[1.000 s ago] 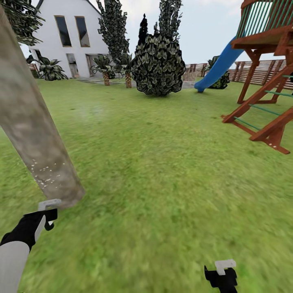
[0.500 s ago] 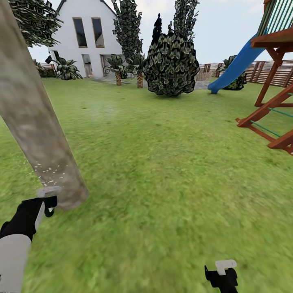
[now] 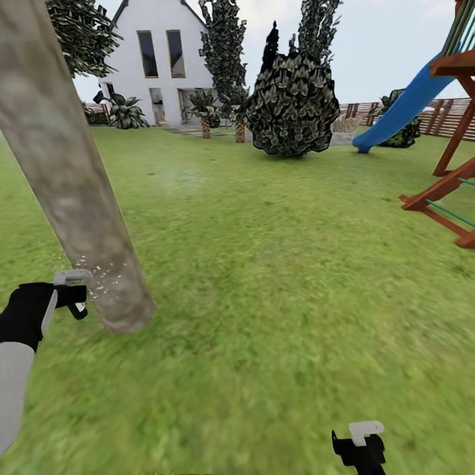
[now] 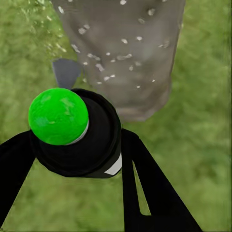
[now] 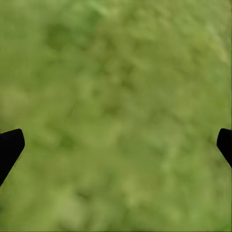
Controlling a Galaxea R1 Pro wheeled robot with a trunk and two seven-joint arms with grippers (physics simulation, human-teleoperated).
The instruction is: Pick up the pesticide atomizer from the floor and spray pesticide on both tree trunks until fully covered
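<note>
The tree trunk [image 3: 72, 191] is a thick grey-beige column leaning up from the grass at the left of the head view. My left gripper [image 3: 69, 293] hangs just beside its base, shut on the pesticide atomizer [image 4: 77, 135], a dark bottle whose top shows bright green. The bottle points at the tree trunk [image 4: 125, 48] from close by. Tiny white specks of pesticide [image 3: 99, 280] dot the bark low down, and the pesticide [image 4: 111, 58] also speckles the bark in the left wrist view. My right gripper [image 3: 359, 448] is low at the front, open over bare grass [image 5: 116, 96].
A wooden play frame [image 3: 448, 191] with a blue slide [image 3: 402, 109] stands at the right. A round dark bush [image 3: 290, 105], short palms [image 3: 206, 112] and a white house [image 3: 158, 66] lie far ahead, with the slat fence [image 3: 448, 115] behind. Open lawn [image 3: 277, 264] spreads between.
The head view has swung left, so the scene has shifted right. My left gripper with the bottle has risen beside the trunk's base. The right arm has not moved.
</note>
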